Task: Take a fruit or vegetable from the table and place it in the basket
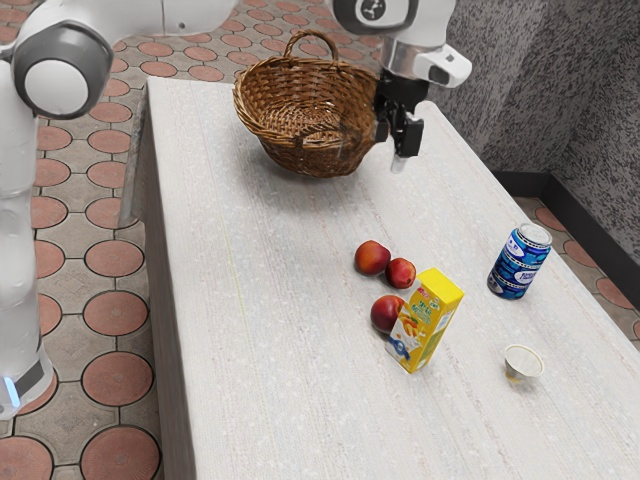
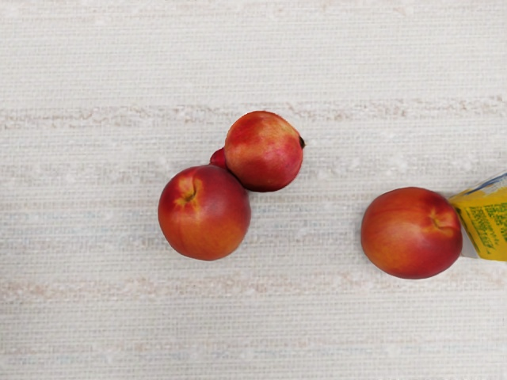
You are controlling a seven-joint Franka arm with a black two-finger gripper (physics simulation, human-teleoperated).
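Hovering above bench (image 1: 270, 310), claw (image 1: 395, 146) spread, empty; approach step seems in hand. Red fruit pair (image 1: 372, 258) lies together, third fruit (image 1: 386, 314) beside yellow carton (image 1: 430, 316), all outside basket (image 1: 305, 158). Next: center over one, descend, grip.

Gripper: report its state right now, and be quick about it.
Gripper: can't tell whether it is open or closed; I see nothing held in it.
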